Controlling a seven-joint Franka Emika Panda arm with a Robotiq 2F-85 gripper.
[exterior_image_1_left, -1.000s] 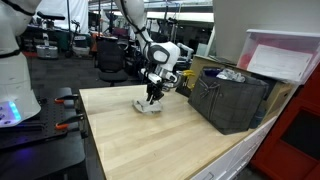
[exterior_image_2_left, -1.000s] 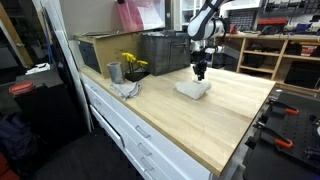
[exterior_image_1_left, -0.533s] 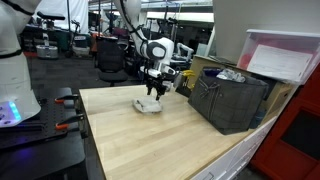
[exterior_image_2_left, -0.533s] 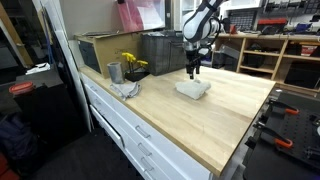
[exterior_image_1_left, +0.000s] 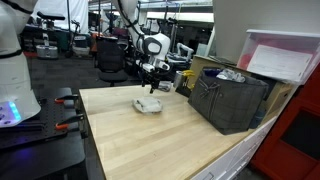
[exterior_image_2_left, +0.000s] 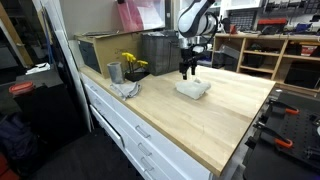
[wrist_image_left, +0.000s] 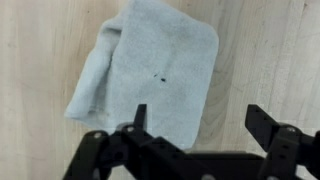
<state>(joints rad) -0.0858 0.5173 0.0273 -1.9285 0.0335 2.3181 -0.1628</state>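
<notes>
A folded pale grey cloth (wrist_image_left: 150, 70) lies flat on the light wooden tabletop (exterior_image_1_left: 150, 140). It shows in both exterior views, cloth (exterior_image_1_left: 148, 105) and cloth (exterior_image_2_left: 192, 89). My gripper (wrist_image_left: 200, 120) hangs above it, open, with nothing between its fingers; one fingertip is over the cloth's edge, the other over bare wood. From outside, the gripper (exterior_image_1_left: 152, 84) is raised clear of the cloth, also seen as the gripper (exterior_image_2_left: 186, 70).
A dark crate (exterior_image_1_left: 232, 98) stands at one end of the table. A metal cup (exterior_image_2_left: 114, 72), yellow flowers (exterior_image_2_left: 131, 63) and a crumpled rag (exterior_image_2_left: 125, 89) sit near the other crate (exterior_image_2_left: 165, 52). Drawers (exterior_image_2_left: 140, 140) run below the table edge.
The gripper has let go of the cloth, opened wide and risen off it, drifting a little sideways. The cloth stays on the table.
</notes>
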